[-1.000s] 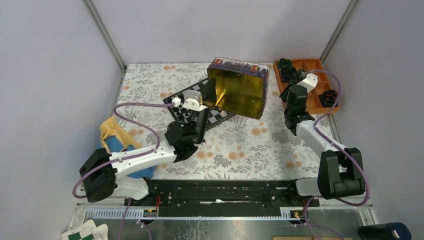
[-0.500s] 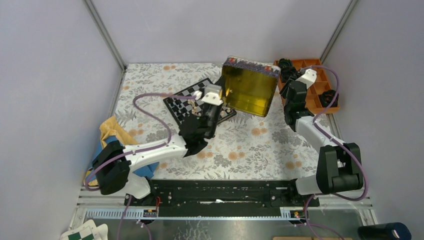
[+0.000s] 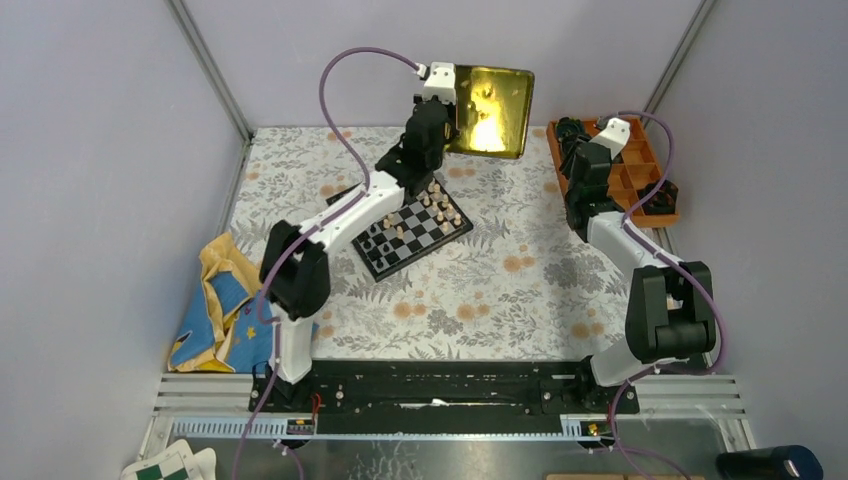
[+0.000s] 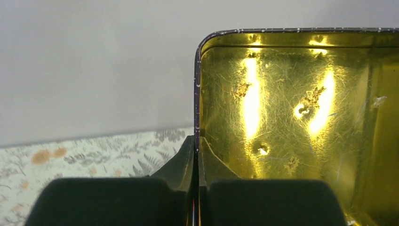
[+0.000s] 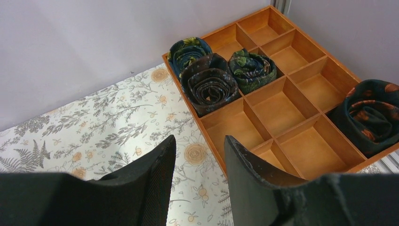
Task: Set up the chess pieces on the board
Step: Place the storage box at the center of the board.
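Cloth in blue and yellow lies crumpled at the near left of the flowered surface, beside my left arm's base. Farther in, about the middle, the board sits flat and turned at an angle. The chess pieces are on it, tan and black ones spread over its squares, too small for me to tell which stand and which lie. My left arm reaches over the board's far left corner. On the right, my right hand hangs over the surface with its fingers moderately apart and nothing between them. It is by the left edge of the orange tray, where dark rolls of fabric fill three far compartments and another fills one at the right. Farthest back, my left hand is raised clear of the surface and pinched tight on the side wall of the gold tin, one finger inside and one outside. The tin hangs on edge before the back wall, its scratched shiny inside facing the overhead camera.
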